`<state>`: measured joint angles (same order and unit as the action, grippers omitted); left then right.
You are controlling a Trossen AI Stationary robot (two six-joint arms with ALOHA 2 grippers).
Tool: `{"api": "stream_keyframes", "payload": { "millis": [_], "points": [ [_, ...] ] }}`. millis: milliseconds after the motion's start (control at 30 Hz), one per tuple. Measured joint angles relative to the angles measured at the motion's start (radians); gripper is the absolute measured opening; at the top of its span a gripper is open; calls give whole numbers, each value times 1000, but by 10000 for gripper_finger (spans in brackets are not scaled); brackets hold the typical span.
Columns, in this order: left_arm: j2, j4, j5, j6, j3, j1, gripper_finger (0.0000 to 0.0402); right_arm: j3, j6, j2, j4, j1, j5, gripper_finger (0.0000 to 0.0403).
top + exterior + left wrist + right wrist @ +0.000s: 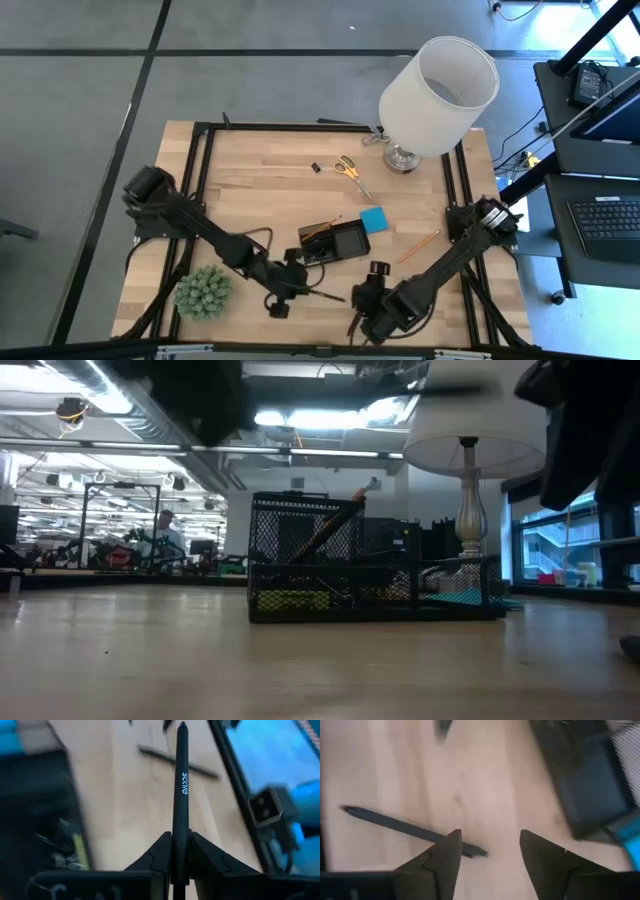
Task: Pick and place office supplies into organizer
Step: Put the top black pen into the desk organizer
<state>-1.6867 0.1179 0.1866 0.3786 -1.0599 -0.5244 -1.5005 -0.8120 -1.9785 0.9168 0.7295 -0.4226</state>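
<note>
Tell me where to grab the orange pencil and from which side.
Likely best: take the orange pencil at mid-shaft, straight down from above, jaws across its length. It lies flat and diagonal on the table, clear of the blue pad, so both flanks of the thin shaft look free.

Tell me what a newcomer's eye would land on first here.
Probably the big white lamp at the table's far right corner. Next, the left gripper shut on a black pen at the near edge, beside the open right gripper above another pen.
</note>
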Motion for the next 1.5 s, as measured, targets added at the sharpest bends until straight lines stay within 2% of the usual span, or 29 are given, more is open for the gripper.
{"api": "stream_keyframes", "payload": {
  "millis": [267, 467, 633, 800, 1000, 1233, 1500],
  "points": [
    [208, 213, 71, -34, 0, 77, 48, 3, -114, 2, 156, 10, -56, 204],
    [242, 440, 42, -24, -52, 174, 47, 3, -127, 2, 175, 9, -57, 204],
    [205, 641, 29, -23, -155, 237, 48, 3, -127, 2, 175, 4, -65, 204],
    [159, 763, 21, -37, -250, 279, 48, 3, -127, 3, 173, 4, -77, 204],
    [77, 879, -5, -101, -369, 287, 48, 3, -127, 3, 172, 4, -84, 204],
    [-62, 1087, 35, -116, -505, 292, 48, 3, -126, 3, 168, 4, -84, 204],
    [-186, 1110, 58, -184, -590, 298, 49, 3, -126, 4, 152, 4, -84, 204]
  ]
}}
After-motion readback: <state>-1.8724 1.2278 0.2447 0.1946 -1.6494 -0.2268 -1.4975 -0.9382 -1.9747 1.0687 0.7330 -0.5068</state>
